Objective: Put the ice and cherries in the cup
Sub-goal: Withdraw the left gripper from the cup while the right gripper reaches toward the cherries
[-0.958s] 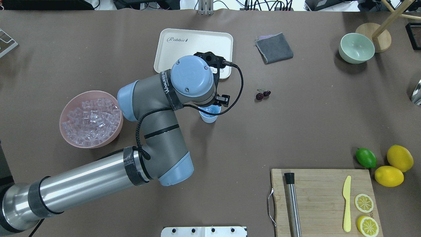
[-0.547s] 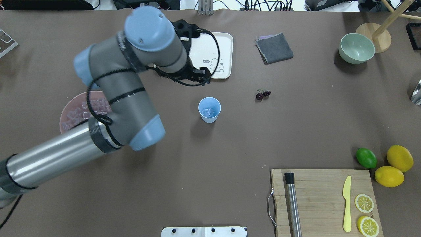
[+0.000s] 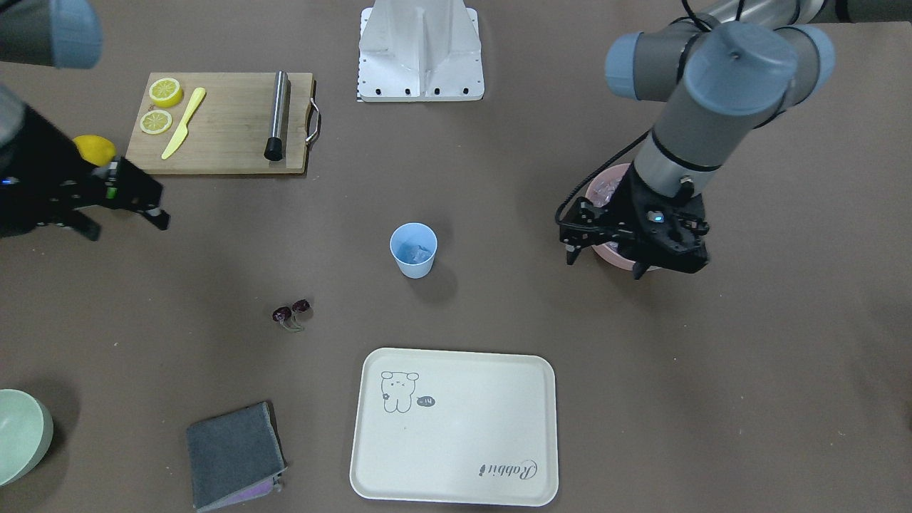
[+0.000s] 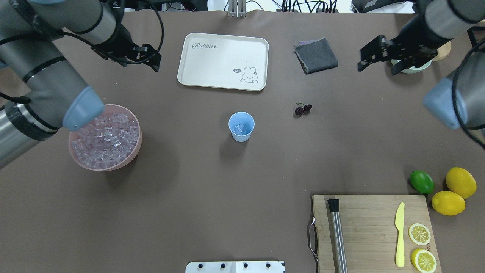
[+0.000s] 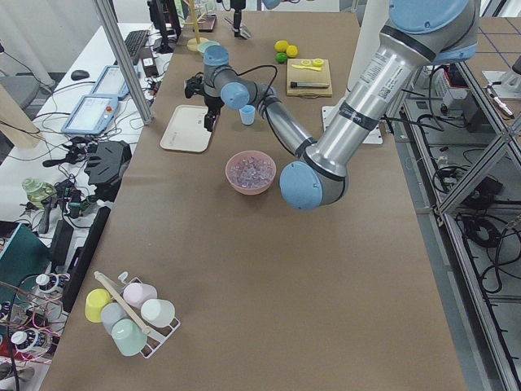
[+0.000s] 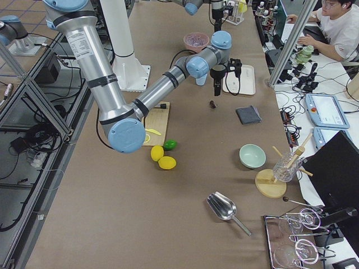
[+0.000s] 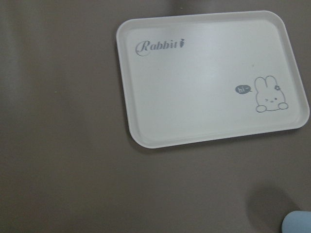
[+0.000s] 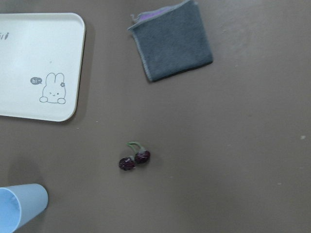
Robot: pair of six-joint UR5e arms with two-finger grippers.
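The pale blue cup (image 4: 241, 136) stands mid-table with a few clear ice cubes (image 4: 241, 129) inside; it also shows in the front view (image 3: 413, 262). More ice (image 4: 104, 140) fills the pink bowl (image 4: 99, 168) at the left. The cherries (image 4: 303, 109) lie on the table to the right of the cup, and show in the right wrist view (image 8: 134, 159). My left gripper (image 4: 139, 62) is open and empty, raised at the back left, beyond the bowl. My right gripper (image 4: 377, 70) is open and empty, raised at the back right, well away from the cherries.
A cream tray (image 4: 223, 60) lies behind the cup, a grey cloth (image 4: 315, 55) to its right. A pale green bowl (image 3: 21, 434) sits behind and to the right of the right gripper. A cutting board (image 4: 371, 231) with a knife, lemon slices and a metal rod is front right, beside a lime (image 4: 421, 181) and lemons.
My left arm has swung from over the cup up and away to the back left, leaving ice in the cup. My right arm has come into view at the back right.
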